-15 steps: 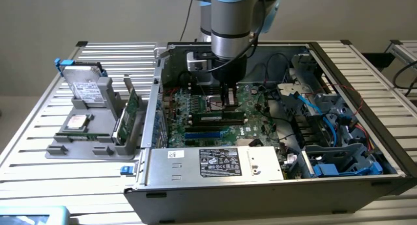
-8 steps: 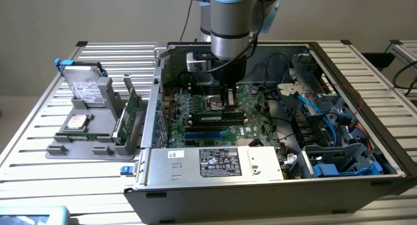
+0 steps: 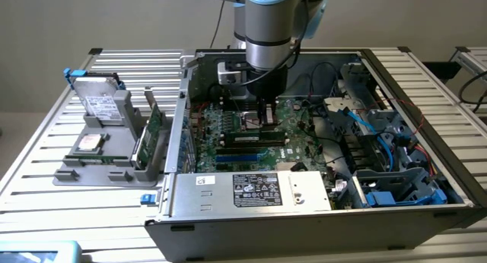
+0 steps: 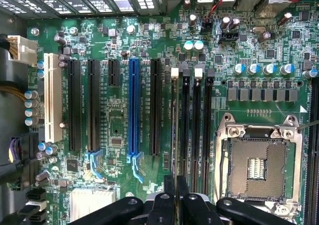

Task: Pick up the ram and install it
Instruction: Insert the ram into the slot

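Observation:
The ram (image 4: 174, 130) is a thin dark-green stick seen edge-on, standing in the memory slot with a white latch (image 4: 174, 73), beside three bare memory slots (image 4: 198, 125). My gripper (image 4: 175, 184) is down at the ram's near end, and its two black fingers (image 4: 169, 187) are pressed against either side of the stick's top edge. In the exterior view the gripper (image 3: 266, 121) reaches straight down into the open computer case (image 3: 177, 114), onto the ram (image 3: 255, 138) lying along the motherboard (image 3: 228, 126).
A grey holder (image 3: 91, 163) at the exterior view's left carries a silver hard drive (image 3: 100, 103) and a green expansion card (image 3: 155, 129). Power supply (image 3: 251, 190), drive cage with blue cables (image 3: 388, 160), CPU socket (image 4: 256, 160) and black and blue card slots (image 4: 133, 105) surround the ram slot.

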### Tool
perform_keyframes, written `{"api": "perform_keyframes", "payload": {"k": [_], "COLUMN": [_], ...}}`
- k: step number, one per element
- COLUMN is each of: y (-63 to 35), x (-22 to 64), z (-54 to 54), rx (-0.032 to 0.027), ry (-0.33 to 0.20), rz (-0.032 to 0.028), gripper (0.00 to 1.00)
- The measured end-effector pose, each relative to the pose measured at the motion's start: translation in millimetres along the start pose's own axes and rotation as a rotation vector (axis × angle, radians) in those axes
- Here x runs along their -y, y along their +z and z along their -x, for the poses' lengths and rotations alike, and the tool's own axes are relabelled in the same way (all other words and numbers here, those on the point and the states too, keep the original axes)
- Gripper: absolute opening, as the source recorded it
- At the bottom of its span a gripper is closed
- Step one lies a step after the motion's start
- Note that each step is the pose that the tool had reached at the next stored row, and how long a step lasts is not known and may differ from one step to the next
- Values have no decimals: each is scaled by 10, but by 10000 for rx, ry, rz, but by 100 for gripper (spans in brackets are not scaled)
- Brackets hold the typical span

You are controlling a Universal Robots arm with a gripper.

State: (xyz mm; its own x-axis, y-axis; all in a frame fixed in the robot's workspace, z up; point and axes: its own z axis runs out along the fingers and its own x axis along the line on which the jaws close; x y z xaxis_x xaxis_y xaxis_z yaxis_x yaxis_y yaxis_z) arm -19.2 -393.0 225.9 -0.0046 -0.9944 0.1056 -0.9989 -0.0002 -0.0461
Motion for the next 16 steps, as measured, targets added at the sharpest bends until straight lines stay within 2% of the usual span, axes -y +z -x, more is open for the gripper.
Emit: {"api": "perform_keyframes", "payload": {"k": [12, 14, 15, 16], "y": [4, 5, 5, 5], "x": [-8, -8, -9, -9], "z": [1, 1, 1, 1], "rx": [2, 3, 2, 2], "ry": [3, 4, 5, 4], "rz": [-35, -39, -40, -41], "gripper": [13, 15, 22, 22]}}
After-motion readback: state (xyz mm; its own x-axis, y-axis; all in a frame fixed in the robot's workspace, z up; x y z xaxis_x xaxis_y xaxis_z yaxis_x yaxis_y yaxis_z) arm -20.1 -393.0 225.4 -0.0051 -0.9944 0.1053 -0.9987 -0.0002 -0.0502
